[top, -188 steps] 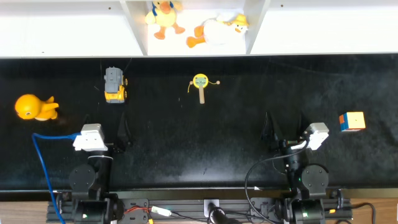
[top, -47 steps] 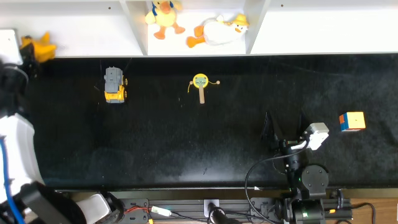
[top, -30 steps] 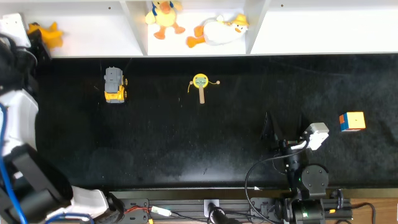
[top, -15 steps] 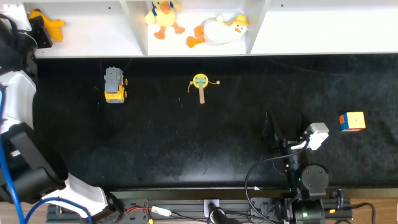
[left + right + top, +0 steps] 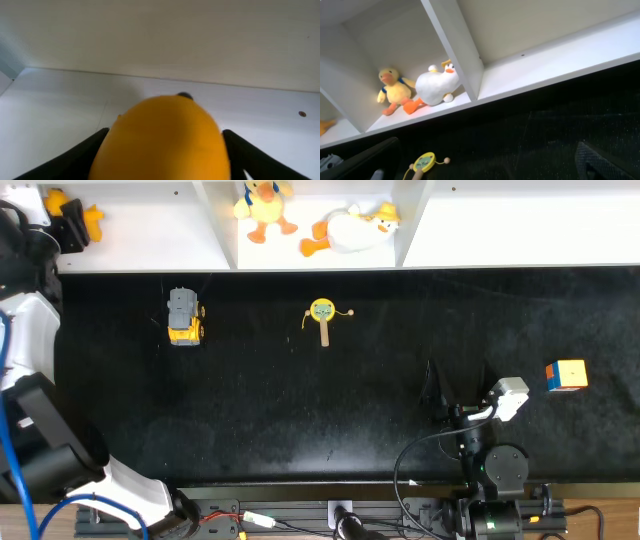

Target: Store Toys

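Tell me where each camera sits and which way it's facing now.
Top view: fixed overhead, looking down on the table and white shelf; both arms show, left gripper at the shelf.
Left wrist view: faces into the left compartment; its fingers flank the orange toy.
Right wrist view: low over the table, facing the shelf; right gripper open.
Shared: top and right wrist views both show the yellow duck, white goose and rattle.

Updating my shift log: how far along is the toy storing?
Done: the yellow plush duck and white plush goose sit in the shelf's middle compartment. In hand: the left end effector is releasing the orange duck inside the left compartment. Left: the toy truck, rattle drum and colour cube lie on the black table.
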`<control>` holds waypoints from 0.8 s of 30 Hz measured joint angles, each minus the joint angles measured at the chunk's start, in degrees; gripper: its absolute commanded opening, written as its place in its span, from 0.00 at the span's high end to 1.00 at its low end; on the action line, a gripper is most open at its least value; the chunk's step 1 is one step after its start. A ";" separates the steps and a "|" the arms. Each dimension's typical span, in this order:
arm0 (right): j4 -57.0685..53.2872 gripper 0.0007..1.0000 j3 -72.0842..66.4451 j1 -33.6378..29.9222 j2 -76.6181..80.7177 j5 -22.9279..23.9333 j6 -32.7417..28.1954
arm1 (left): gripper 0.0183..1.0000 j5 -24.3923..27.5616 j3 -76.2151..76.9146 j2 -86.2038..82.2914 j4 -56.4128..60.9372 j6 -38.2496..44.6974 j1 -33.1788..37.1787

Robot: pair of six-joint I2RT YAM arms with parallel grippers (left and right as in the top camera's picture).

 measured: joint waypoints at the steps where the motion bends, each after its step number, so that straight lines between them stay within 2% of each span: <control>1: 0.00 0.00 0.00 0.00 0.00 0.00 0.02 | 0.14 -0.02 0.00 0.11 0.00 0.00 0.00; 3: 0.02 0.00 0.00 0.00 0.00 -0.02 0.02 | 0.00 -0.07 0.00 0.22 -0.04 0.00 0.00; 16: 0.02 0.00 0.00 0.02 0.00 0.00 0.00 | 0.00 0.24 0.00 0.31 -0.74 -0.09 0.00; 24: -0.02 0.00 0.00 0.02 0.00 0.00 0.00 | 0.00 -1.27 -0.02 -3.72 -9.38 0.85 0.00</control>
